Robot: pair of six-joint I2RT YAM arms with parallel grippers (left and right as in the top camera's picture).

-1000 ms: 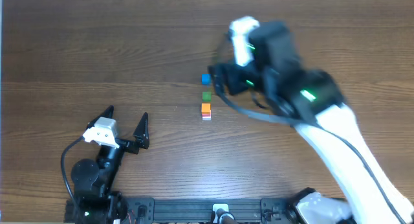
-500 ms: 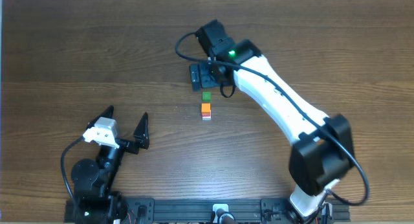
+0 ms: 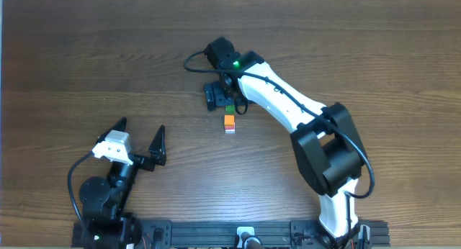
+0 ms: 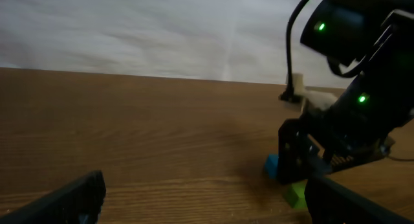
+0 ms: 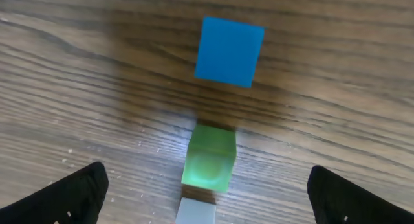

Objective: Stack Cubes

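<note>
Two grippers in top view: right gripper [image 3: 219, 98] just beside orange cube [image 3: 229, 120], left gripper [image 3: 140, 142] well apart, both released, fingers spread. Left wrist: blue cube [image 4: 272, 166] near green cube [image 4: 296, 193] on table [image 4: 129, 153]. Right wrist: green cube between the spread fingers, blue cube apart beyond it.

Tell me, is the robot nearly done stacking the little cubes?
Not much looks done yet. The small blue cube and the small green cube lie apart, flat on the brown wooden table. The small orange cube touches a small white cube; whether those are stacked is unclear. In hand: nothing, the right hand hovers open above the green cube. Left: grabbing and stacking the cubes.
</note>
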